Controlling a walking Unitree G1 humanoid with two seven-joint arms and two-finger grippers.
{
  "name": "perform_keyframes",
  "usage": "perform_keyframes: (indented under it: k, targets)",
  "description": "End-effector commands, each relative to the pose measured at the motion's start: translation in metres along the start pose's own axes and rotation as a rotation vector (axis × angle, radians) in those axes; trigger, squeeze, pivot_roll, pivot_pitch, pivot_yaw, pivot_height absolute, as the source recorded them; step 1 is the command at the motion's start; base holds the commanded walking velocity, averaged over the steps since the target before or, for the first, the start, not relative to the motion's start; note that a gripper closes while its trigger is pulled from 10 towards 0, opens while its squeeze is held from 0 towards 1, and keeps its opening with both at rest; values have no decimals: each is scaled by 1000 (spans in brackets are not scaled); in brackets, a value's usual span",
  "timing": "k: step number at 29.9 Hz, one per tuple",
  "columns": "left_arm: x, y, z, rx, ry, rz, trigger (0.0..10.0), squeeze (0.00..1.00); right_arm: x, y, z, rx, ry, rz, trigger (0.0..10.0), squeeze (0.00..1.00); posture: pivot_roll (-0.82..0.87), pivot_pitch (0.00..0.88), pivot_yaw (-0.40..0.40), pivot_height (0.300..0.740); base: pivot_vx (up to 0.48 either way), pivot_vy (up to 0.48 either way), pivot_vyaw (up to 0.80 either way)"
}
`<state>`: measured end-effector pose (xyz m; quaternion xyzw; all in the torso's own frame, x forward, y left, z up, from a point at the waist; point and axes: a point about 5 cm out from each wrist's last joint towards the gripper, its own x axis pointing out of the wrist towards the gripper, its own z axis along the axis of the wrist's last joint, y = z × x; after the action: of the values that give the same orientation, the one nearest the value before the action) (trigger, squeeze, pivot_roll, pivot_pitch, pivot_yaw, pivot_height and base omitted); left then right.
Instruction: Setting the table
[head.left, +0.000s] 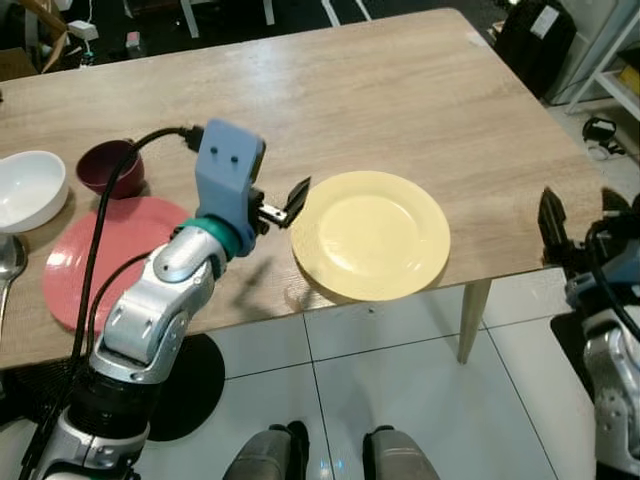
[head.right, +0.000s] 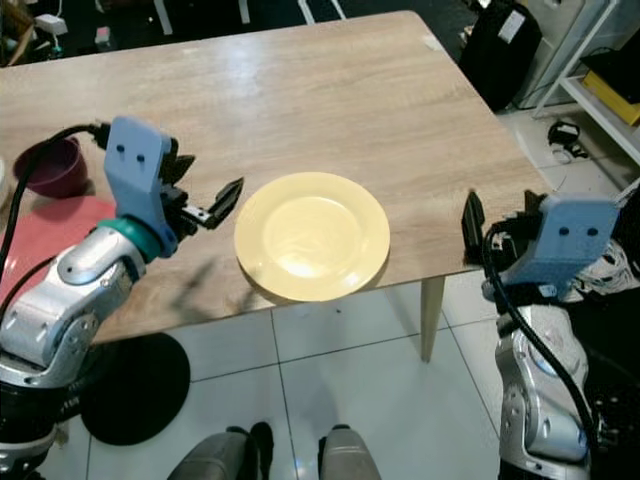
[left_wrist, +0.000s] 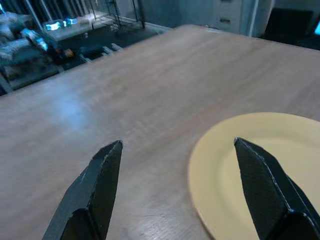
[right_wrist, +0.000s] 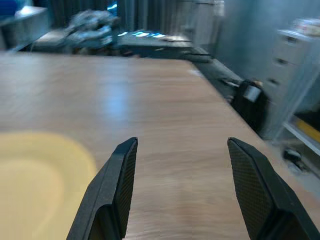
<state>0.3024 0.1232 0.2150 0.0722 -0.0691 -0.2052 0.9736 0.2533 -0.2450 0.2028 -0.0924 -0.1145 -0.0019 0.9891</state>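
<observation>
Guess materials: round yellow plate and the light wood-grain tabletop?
Round yellow plate: likely glazed ceramic or melamine; smooth, uniform colour with soft glare on its well. Can't tell which.
Light wood-grain tabletop: wood or wood-look laminate; straight printed-looking grain, satin sheen from window reflections.

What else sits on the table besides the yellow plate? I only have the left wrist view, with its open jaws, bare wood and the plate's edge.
Observer: A red plate lies near the robot's left side of the table.
Operator: Anything on or near it?
Observer: A dark red cup stands just beyond it, and a white bowl sits further left.
Operator: Is the yellow plate fully on the table?
Observer: No, the yellow plate hangs slightly over the near edge.
Operator: Where is the other arm?
Observer: The right gripper is off the table's right corner, jaws open, holding nothing. The left gripper is beside the yellow plate's left rim.
</observation>
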Motion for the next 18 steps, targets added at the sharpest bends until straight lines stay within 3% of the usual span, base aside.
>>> perform_keyframes:
  k: [1,7,11,18]
  targets:
    - [-4,14,-10,34,27,23,10000,0,5,8,-2,-35,7,102,10000,0,-128,42,72,740,0,0,0]
    - [-8,25,-16,57,46,48,10000,0,14,20,-2,-51,-4,185,10000,0,-102,15,40,740,0,0,0]
    - [-13,32,-29,80,90,103,10000,0,32,41,-2,-28,-26,297,10000,0,-75,0,-3,740,0,0,0]
    - [-15,38,-38,100,91,133,10000,0,37,43,-5,-13,-19,307,10000,0,-68,0,-45,740,0,0,0]
